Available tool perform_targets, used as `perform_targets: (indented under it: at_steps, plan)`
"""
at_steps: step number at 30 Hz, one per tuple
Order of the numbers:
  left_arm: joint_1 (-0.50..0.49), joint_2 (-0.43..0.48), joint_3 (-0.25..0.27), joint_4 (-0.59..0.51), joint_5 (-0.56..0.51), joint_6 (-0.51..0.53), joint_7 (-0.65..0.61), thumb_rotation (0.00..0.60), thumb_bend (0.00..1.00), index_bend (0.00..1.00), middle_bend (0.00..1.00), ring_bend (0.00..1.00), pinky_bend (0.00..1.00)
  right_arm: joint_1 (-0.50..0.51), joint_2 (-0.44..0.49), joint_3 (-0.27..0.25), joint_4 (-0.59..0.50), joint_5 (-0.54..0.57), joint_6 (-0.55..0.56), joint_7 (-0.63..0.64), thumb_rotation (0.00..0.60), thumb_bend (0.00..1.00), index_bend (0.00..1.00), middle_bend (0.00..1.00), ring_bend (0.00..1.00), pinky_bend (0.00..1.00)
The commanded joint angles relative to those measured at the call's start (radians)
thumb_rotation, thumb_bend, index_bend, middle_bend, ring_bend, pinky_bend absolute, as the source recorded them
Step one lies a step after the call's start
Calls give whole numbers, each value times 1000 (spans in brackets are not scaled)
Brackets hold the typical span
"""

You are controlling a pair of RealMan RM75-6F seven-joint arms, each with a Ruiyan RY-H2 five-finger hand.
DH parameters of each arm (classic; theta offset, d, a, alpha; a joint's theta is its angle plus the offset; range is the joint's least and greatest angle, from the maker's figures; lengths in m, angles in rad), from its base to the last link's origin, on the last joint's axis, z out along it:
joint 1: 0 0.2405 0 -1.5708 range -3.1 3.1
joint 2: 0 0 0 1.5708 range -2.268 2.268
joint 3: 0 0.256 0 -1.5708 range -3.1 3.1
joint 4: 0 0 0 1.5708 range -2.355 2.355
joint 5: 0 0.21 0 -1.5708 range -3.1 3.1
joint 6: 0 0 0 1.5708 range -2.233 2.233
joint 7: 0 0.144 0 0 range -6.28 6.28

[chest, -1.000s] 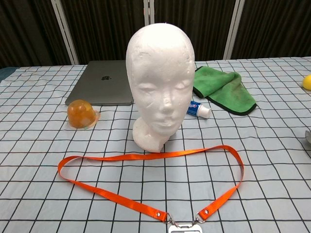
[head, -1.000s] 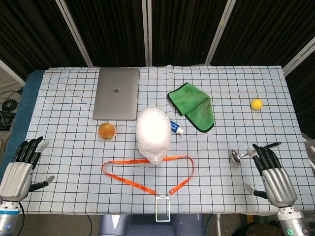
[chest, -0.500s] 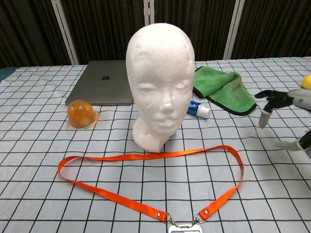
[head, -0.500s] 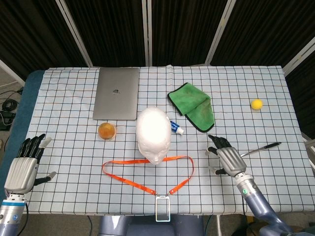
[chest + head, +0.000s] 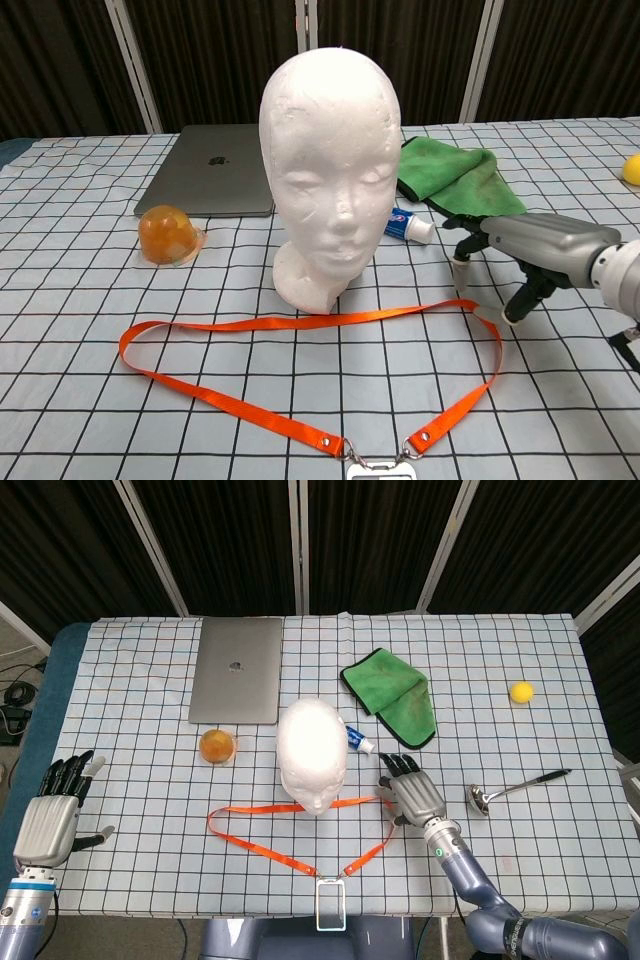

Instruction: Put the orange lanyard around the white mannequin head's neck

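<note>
Lanyard: orange lanyard [image 5: 300,832] lies flat in front of white mannequin head [image 5: 313,751], long axis left-right, not around neck | right hand [image 5: 412,793] nearer, over loop's right end, fingers spread, empty | left hand [image 5: 55,810] well left, open, idle

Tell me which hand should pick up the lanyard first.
Right. The right hand hovers open beside the lanyard's right loop end, next to the mannequin head. The left hand sits open at the table's far left edge, well away from the strap.
</note>
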Motion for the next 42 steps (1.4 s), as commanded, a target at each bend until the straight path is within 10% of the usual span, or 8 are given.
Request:
perform_targets:
  at_steps: [1,24,33,42]
  plan:
    - [-2,1,-2,-1,-3,0,-2,600,77,0,0,0,0,21,-29,-1,25,37,4,-40,600,271,482,0,0,0]
    - [-25,-18,2,6,-11,-27,19,600,88,0,0,0,0,48,-66,-32,77,59,22,-38,600,428,680,16,0,0]
    - [-156,-96,-37,-30,-64,-209,66,600,315,427,0,0,0,31,-11,-39,1,34,36,27,600,446,698,21,0,0]
    - [-300,-279,-96,17,-243,-347,249,600,397,472,0,0,0,32,25,-46,-32,34,40,40,600,457,701,22,0,0]
